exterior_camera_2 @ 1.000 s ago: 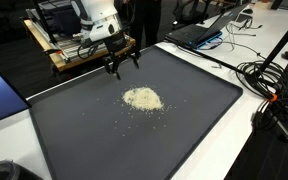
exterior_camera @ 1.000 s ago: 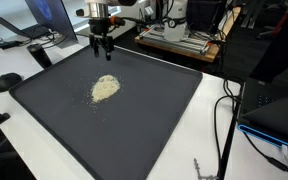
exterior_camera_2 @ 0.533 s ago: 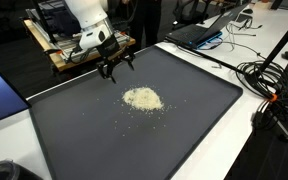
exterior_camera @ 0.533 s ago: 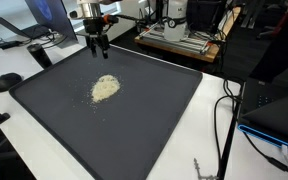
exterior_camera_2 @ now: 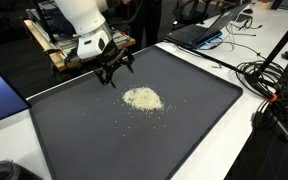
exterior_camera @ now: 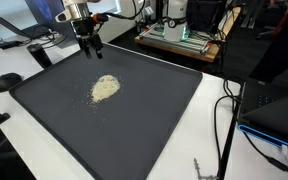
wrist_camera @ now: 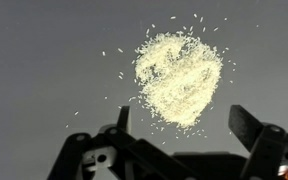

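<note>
Nearby, clear of the wide-open, empty end effector (exterior_camera_2: 114,73), a grain pile (exterior_camera_2: 142,98) on the dark mat (exterior_camera_2: 189,125).

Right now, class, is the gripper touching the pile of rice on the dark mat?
No: in an exterior view the open gripper hangs beside the pile of rice, with bare dark mat between them.

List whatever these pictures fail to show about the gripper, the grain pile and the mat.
- The arm above the gripper: cut off by the top edge in an exterior view.
- The gripper body: cut off by the bottom edge in the wrist view.
- The grain pile: the grains underneath; hidden by those on top in every view.
- The mat: near corner cut off by the bottom edge in both exterior views.
</note>
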You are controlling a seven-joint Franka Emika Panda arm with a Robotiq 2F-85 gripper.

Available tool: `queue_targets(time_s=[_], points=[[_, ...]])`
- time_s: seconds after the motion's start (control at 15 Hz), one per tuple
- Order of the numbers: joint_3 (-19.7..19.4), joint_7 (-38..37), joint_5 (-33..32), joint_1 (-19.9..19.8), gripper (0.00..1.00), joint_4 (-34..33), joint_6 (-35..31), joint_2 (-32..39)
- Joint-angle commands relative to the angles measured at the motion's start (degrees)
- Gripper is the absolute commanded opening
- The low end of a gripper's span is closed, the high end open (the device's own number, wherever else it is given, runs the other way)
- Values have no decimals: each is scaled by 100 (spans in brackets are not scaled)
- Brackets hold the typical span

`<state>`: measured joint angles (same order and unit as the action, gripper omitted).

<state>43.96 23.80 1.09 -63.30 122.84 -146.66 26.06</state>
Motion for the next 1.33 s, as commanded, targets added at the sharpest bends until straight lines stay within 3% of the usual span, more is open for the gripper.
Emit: queue_targets(time_s=[0.0,0.33,0.73,0.93,1.27], points=[[-955,435,331,1028,100,-658,520,109],[-2319,737,487,2478,100,-1428,1027,249],[-3397,1184,463,3663,100,-2419,1519,728],[-3636,1503,488,3962,100,-2877,1733,1022],[-3671,2418,402,4186,100,-3517,2165,1328]])
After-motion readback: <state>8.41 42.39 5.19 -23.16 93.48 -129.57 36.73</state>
